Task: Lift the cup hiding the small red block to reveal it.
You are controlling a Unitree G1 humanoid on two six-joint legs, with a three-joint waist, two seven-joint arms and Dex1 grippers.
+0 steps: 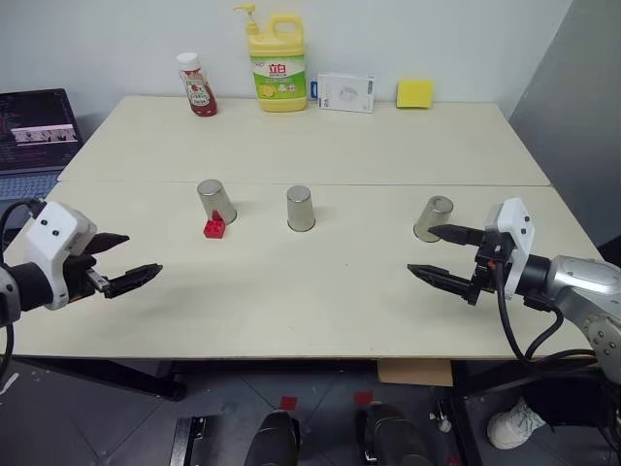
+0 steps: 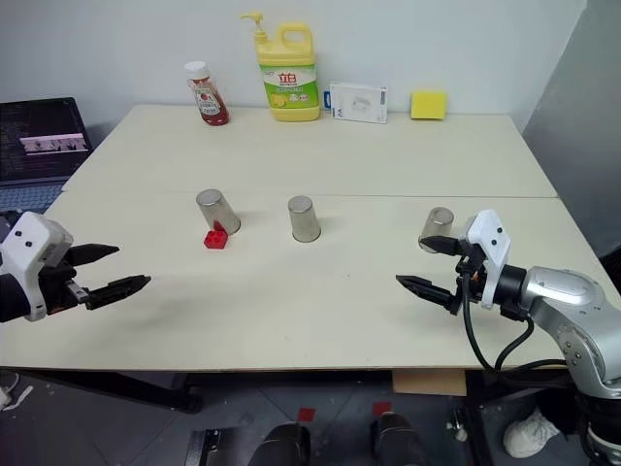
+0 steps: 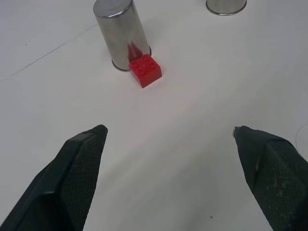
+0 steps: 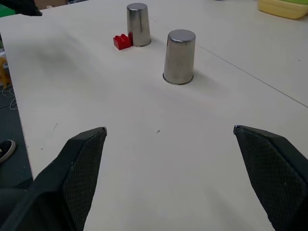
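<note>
Table (image 1: 320, 291): pale wood, three upturned metal cups in a row across the middle.
Left cup (image 1: 215, 201): upside down on the table, and right there beside its base sits the small red block (image 1: 214, 227), touching or near enough touching it, out in the open.
Middle cup (image 1: 301, 208): upside down, standing alone, well apart from its neighbours.
Right cup (image 1: 433, 217): upside down and looking a little tilted from here, just beyond the right gripper's upper finger.
Left gripper (image 1: 126, 260): hovering over the near left part of the table, fingers spread wide, nothing between them, aimed toward the left cup and the block.
Right gripper (image 1: 441, 254): over the near right side, fingers spread as well, empty, close to the right cup but not around it.
Back edge: ketchup bottle (image 1: 197, 84), yellow detergent bottle (image 1: 277, 62), white box (image 1: 345, 92) and yellow sponge (image 1: 414, 93) lined up, out of the play.
Step in hand: I'd say the reveal looks done, since the block is plainly showing and no cup covers it.
Next move: little is called for; if anything, both arms just need to stay clear of the cups so nothing gets knocked onto the block.
</note>
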